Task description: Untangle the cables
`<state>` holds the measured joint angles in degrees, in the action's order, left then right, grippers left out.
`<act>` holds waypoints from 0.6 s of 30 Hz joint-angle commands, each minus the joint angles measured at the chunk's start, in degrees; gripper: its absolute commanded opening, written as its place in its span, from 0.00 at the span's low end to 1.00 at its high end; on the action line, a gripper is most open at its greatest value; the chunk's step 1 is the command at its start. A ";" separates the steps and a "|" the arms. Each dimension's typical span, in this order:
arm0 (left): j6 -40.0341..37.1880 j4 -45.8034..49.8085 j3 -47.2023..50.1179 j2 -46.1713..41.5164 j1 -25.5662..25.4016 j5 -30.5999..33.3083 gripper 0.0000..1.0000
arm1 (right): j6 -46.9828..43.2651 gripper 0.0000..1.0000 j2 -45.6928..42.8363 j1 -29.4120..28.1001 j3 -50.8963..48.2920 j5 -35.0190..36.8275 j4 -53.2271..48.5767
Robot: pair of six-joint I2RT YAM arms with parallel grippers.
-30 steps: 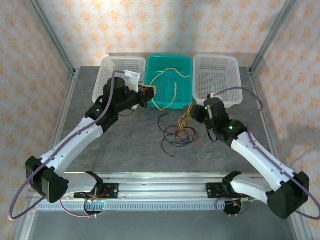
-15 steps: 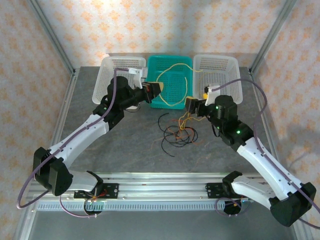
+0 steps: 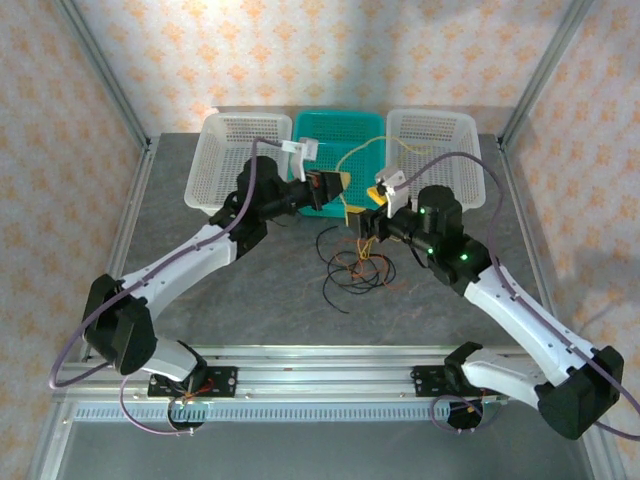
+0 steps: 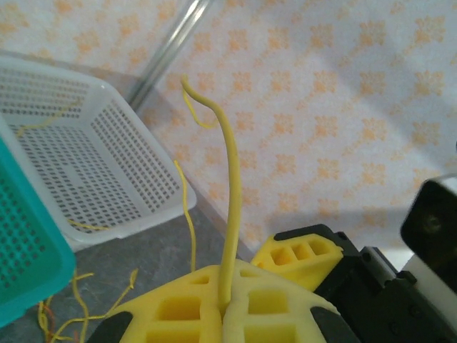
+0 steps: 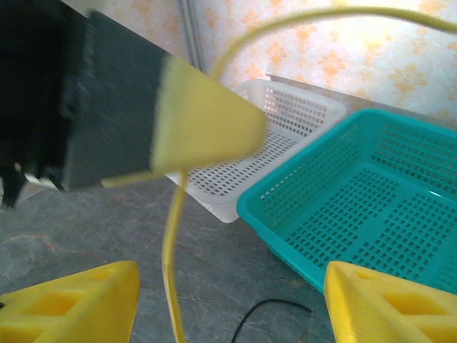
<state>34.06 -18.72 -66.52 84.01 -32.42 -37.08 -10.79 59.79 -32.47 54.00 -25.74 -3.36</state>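
My left gripper (image 3: 335, 183) is shut on the yellow cable (image 3: 358, 152) and holds it up over the front edge of the teal basket (image 3: 335, 117). In the left wrist view the cable (image 4: 230, 186) rises straight out of the closed fingertips (image 4: 225, 307). My right gripper (image 3: 362, 215) is open just right of the left one. Its wrist view shows the yellow cable (image 5: 171, 264) hanging between the spread fingers (image 5: 71, 300), nearer the left one and not pinched. The orange-brown cable (image 3: 365, 262) and black cable (image 3: 335, 285) lie tangled on the table below.
A white basket (image 3: 215, 150) stands at the back left and another white basket (image 3: 440, 125) at the back right, either side of the teal one. The two grippers are very close; the left fingertip (image 5: 207, 128) looms right in front of the right wrist camera.
My left gripper carried the yellow cable rightward. The right gripper swung up and left to meet it, its jaws open.
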 commanded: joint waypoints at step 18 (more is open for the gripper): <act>1.75 -3.90 -6.16 5.33 -2.04 -1.68 0.00 | -1.81 0.30 2.20 -2.87 2.76 1.04 1.78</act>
<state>34.92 -21.06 -69.56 87.88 -34.15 -38.54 -12.53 62.19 -34.76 54.54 -25.28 -3.36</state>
